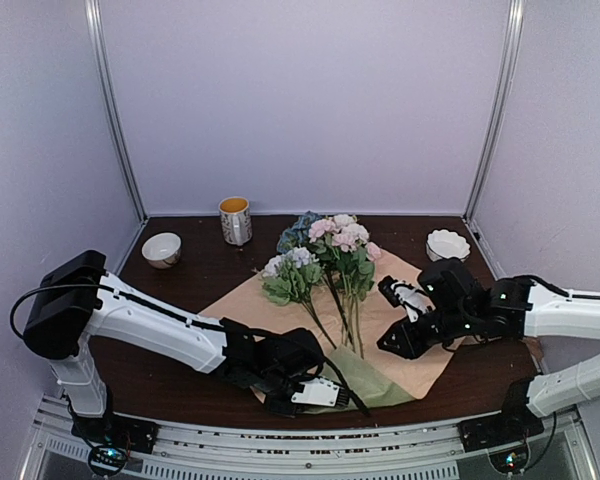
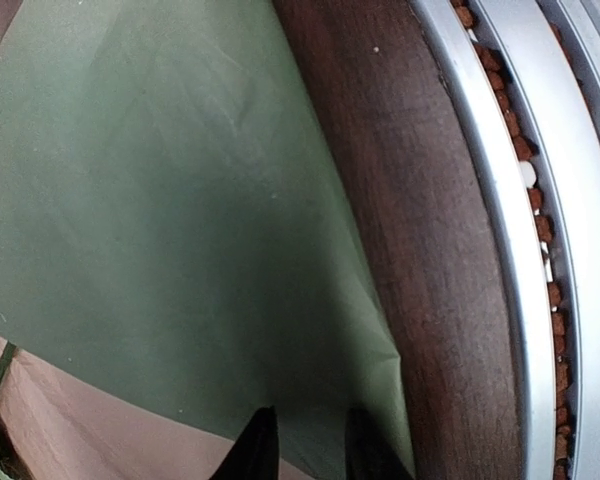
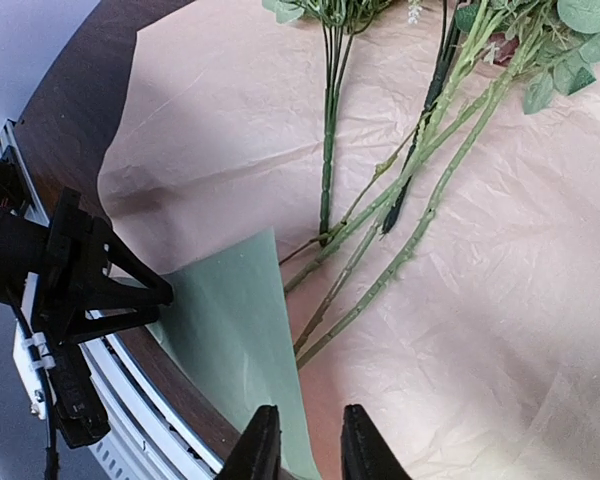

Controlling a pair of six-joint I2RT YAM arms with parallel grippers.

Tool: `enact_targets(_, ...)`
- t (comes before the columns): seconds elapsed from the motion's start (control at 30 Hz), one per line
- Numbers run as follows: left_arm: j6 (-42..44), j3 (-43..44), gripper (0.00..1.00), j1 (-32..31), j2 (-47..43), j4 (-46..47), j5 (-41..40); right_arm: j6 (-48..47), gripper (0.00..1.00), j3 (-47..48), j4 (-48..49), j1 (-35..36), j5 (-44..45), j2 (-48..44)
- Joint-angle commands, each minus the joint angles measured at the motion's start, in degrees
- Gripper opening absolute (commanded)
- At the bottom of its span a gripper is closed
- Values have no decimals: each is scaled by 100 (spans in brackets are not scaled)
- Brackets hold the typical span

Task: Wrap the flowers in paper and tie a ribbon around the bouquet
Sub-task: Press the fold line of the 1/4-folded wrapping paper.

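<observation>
Wrapping: paper corner flipped just past my left gripper. It and right gripper narrowly apart, empty I think. Next, fold over flowers.

patterned mug, small white bowl, white fluted dish, dark wooden table
</observation>
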Motion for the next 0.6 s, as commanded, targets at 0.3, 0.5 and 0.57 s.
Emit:
enact_targets(0.3,-172,-248,26,-22,97,-229,294,1427,10,-1338,1782,546,-1248,841)
enact_targets(0.5,-208,-342,26,-16,24,-304,252,1701,9,-1435,220,437,-385,853)
enact_targets(0.57,-217,-373,26,-22,9,-303,236,1755,9,-1412,-421,438,108,605)
